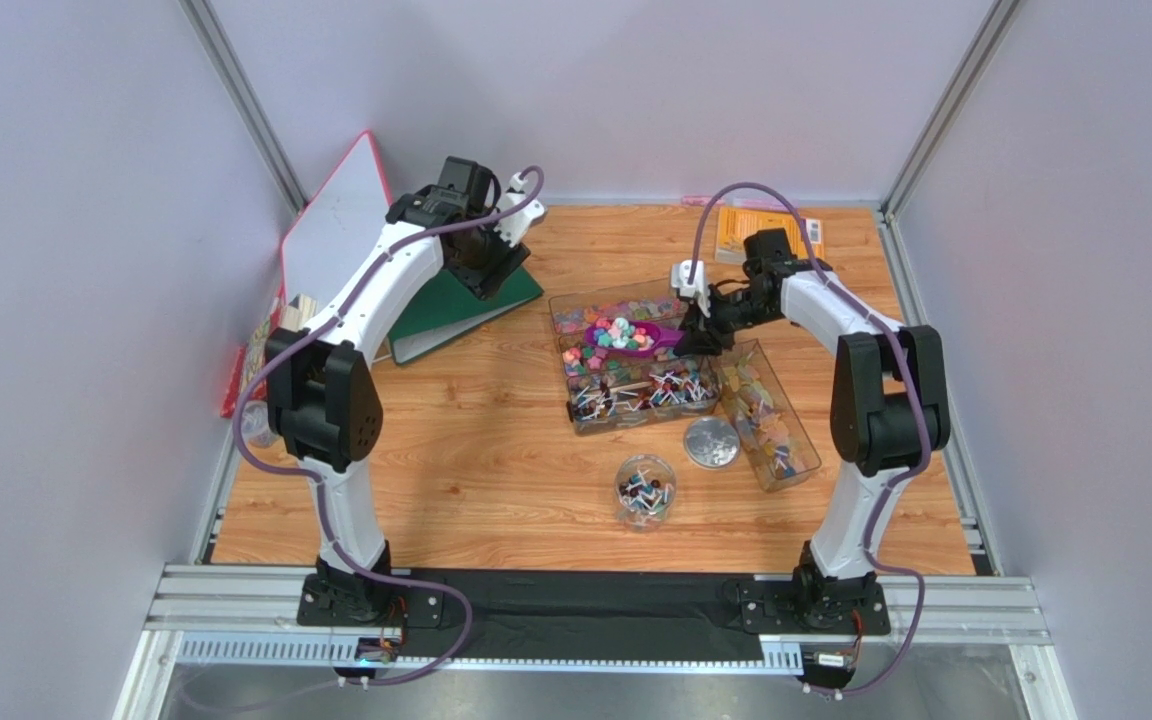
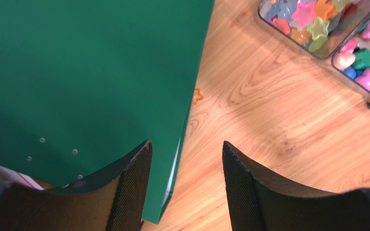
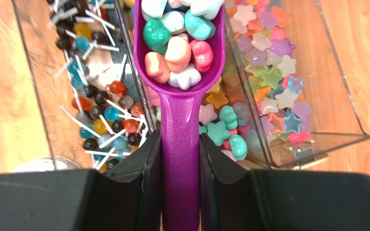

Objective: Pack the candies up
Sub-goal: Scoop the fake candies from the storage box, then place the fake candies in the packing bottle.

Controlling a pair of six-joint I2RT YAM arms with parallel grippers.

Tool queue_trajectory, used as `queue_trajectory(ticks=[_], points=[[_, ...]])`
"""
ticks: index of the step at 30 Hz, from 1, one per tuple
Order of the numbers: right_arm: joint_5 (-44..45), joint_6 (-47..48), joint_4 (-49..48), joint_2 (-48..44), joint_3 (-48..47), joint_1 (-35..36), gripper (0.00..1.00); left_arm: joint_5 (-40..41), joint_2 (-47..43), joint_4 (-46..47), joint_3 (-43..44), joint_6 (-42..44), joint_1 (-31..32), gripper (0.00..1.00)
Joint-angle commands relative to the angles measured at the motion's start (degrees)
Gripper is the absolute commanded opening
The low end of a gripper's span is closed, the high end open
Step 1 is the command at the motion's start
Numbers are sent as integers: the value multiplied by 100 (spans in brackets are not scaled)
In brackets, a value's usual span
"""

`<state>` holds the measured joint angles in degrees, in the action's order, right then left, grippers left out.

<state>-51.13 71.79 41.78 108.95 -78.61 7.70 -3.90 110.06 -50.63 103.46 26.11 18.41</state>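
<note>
The right gripper [image 3: 179, 144] is clamped hard on the handle of the purple scoop [image 3: 179, 115], a finger pressed to each side. The left gripper [image 2: 187, 159] hangs with its jaws apart and nothing between them, above the edge of a green folder [image 2: 85, 72] and the wooden table [image 2: 278, 125]. Under the scoop sits a clear tray [image 3: 339, 103]. Its back compartment is heaped with star-shaped candies [image 3: 269, 77], and its front holds round ones on white sticks. A narrower tray [image 1: 772, 420] lies just right of it, and a small jar [image 1: 645, 491] nearer the arms holds a few sweets. The scoop's long axis runs straight out from the fingers, with its bowl face-up over the tray divider and full of pastel candies. One orange star [image 2: 197, 95] lies loose beside the folder.
</note>
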Motion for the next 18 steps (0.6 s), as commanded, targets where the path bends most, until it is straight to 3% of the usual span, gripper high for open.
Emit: queue_trajectory(ticks=[1, 8, 18], points=[[-828, -1034, -688, -690, 3, -129, 0, 109, -28, -52, 403, 79, 31, 63], [-802, -1844, -1401, -1489, 529, -146, 0, 65, -221, -52, 359, -18, 31, 62], [-450, -711, 3, -3071, 1452, -164, 0, -102, -766, 71, 43, -238, 39, 62]])
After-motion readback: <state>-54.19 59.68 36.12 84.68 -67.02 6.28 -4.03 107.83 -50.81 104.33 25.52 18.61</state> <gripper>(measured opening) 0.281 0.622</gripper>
